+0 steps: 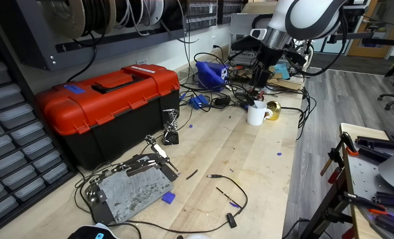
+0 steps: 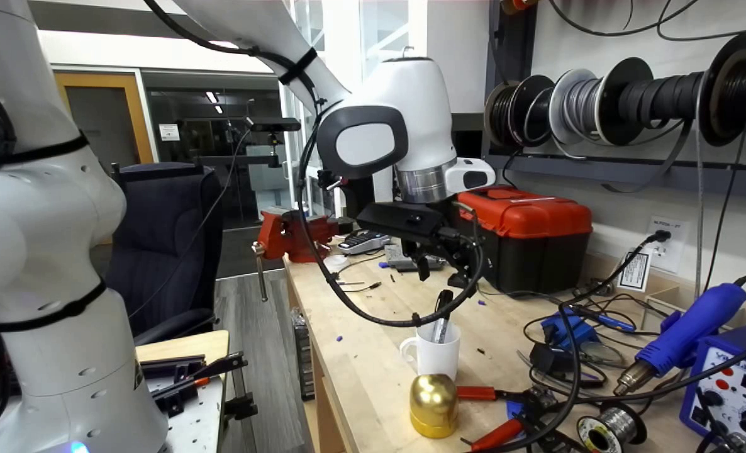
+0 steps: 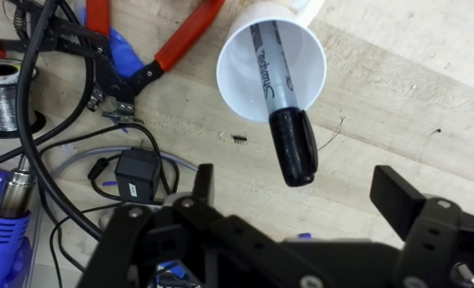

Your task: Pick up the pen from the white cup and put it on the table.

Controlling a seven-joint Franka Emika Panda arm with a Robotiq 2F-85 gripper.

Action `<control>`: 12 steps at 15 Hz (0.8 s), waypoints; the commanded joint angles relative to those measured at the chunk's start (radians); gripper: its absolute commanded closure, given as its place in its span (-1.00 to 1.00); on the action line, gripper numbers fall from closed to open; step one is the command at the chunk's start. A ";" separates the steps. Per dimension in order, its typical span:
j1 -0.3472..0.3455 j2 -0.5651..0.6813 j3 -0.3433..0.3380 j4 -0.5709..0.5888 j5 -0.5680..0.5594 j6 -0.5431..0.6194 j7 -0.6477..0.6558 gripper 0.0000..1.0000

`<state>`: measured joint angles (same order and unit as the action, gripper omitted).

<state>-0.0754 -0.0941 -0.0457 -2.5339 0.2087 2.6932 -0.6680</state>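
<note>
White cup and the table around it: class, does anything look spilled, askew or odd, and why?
Nothing looks spilled. The pen leans in the white cup, as expected. On the table, a small black scrap lies loose near the cup like debris, and black cables tangle untidily.

Bright, even light covers the worktop [image 2: 370, 355] around the white mug [image 2: 439, 360]; in an exterior view, the gold tip cleaner [image 2: 434, 406] beside it glints and glass panels [image 2: 379, 19] well behind it glare whitish.

Pen [image 3: 281, 100], lower end unseen
</note>
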 commanded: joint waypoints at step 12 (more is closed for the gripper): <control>0.027 0.196 0.001 0.375 -0.253 -0.546 0.030 -1.00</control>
<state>-0.0529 0.0209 -0.0496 -2.2391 -0.0077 2.2211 -0.6661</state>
